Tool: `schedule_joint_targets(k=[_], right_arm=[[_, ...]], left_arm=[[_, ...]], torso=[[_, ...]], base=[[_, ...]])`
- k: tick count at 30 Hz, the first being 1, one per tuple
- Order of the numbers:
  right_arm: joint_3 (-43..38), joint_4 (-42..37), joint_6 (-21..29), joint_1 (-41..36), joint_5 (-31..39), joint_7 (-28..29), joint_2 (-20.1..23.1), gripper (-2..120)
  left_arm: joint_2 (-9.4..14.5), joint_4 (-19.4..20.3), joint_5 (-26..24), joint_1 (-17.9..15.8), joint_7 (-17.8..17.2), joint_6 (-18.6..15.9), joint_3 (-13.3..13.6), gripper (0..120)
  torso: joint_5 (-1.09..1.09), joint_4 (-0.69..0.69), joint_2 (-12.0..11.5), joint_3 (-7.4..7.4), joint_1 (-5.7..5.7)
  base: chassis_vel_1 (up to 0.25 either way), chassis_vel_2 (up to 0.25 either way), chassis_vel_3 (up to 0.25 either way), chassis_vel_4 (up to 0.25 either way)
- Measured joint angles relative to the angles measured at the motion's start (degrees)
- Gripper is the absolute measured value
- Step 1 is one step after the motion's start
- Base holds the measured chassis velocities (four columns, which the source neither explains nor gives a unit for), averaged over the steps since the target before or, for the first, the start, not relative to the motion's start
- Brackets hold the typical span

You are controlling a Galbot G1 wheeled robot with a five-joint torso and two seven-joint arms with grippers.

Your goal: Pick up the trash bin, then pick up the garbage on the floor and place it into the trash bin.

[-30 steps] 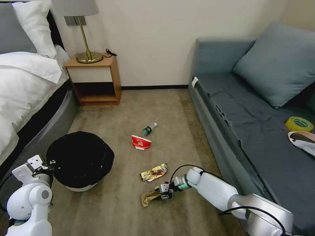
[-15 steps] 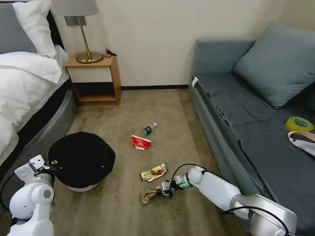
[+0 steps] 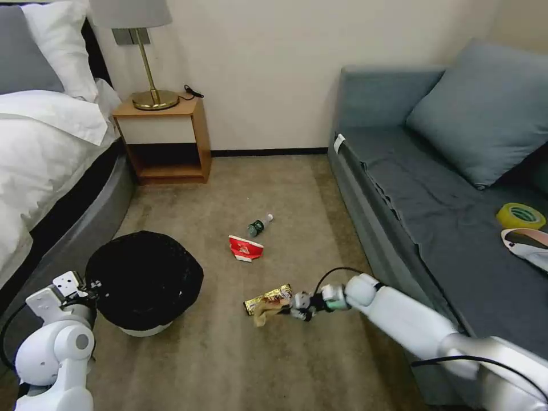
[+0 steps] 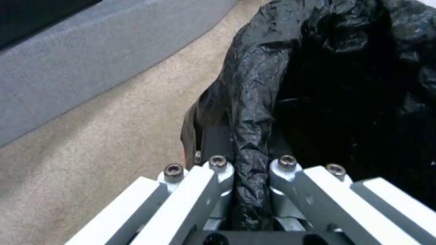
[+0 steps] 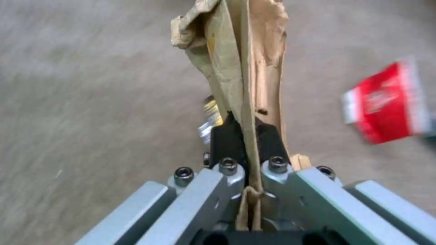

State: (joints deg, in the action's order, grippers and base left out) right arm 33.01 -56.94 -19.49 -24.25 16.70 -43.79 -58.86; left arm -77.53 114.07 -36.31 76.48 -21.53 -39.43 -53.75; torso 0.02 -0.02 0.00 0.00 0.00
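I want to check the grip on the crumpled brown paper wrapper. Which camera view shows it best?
The right wrist view: the crumpled brown paper wrapper sits pinched between the right gripper's black fingers, in the upper middle of the frame. The head view shows the wrapper small, dangling from that gripper. The left wrist view faces the black-bagged trash bin instead.

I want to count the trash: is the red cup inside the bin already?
No, the red cup lies on the carpet, apart from the trash bin.
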Motion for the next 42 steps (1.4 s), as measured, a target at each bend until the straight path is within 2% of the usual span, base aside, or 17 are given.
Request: schedule_joint_targets(k=[2, 4, 7, 8, 11, 18, 30, 34, 42], right_arm=[[-0.17, -3.97, 1.62, 0.66, 4.41, 1.55, 1.67, 0], [-0.21, -4.65, 1.86, 0.75, 4.94, 1.8, 1.87, 0], [-0.85, -13.67, 4.56, 1.63, 10.14, 5.27, 3.32, 0], [-0.85, -13.67, 4.56, 1.63, 10.14, 5.27, 3.32, 0], [-0.66, -20.23, 6.82, 1.88, 13.26, 7.85, 3.31, 0], [1.62, -26.0, 9.13, 4.59, 15.93, 11.74, 2.71, 0], [6.86, -27.8, 11.09, 8.83, 20.38, 20.53, -3.55, 0], [10.07, -28.07, 12.22, 10.27, 22.42, 24.92, -9.21, 0], [15.29, -26.84, 12.99, 11.69, 23.82, 30.03, -15.12, 0]], left_arm=[[-0.02, 0.31, 0.29, 0.37, 0.07, 0.0, 0.24, 4], [-0.03, 0.37, 0.32, 0.42, 0.08, 0.01, 0.27, 4], [-0.18, 0.99, 0.67, 0.83, 0.15, 0.01, 0.61, 4], [-0.18, 0.99, 0.67, 0.83, 0.15, 0.01, 0.61, 4], [-0.5, 1.61, 0.98, 1.29, 0.16, 0.01, 0.91, 4], [-1.08, 2.23, 1.47, 2.27, 0.26, 0.01, 0.95, 4], [-1.61, 4.1, 1.32, 3.23, 0.23, -0.17, 0.88, 4], [-2.36, 4.57, 1.39, 3.53, 0.23, -0.23, 0.97, 4], [-3.27, 5.2, 1.5, 3.57, 0.21, -0.34, 0.99, 4]], torso=[[-0.02, 0.01, 0.0, 0.0, 0.0], [-0.01, 0.01, 0.0, 0.0, 0.0], [-0.02, 0.01, 0.0, 0.0, 0.0], [-0.02, 0.01, 0.0, 0.0, 0.0], [-0.01, 0.02, 0.0, 0.0, 0.0], [-0.03, 0.02, 0.0, 0.0, 0.0], [-0.03, 0.01, 0.0, 0.0, 0.0], [-0.03, 0.02, 0.0, 0.0, 0.0], [-0.03, 0.03, 0.0, 0.0, 0.0]], base=[[0.0, 0.0, 0.0, 0.0], [0.0, 0.0, 0.0, 0.0], [0.0, 0.0, 0.0, 0.0], [0.0, 0.0, 0.0, 0.0], [0.0, 0.0, 0.0, 0.0], [0.0, 0.0, 0.0, 0.0], [0.0, 0.0, 0.0, 0.0], [0.0, 0.0, 0.0, 0.0], [0.0, 0.0, 0.0, 0.0]])
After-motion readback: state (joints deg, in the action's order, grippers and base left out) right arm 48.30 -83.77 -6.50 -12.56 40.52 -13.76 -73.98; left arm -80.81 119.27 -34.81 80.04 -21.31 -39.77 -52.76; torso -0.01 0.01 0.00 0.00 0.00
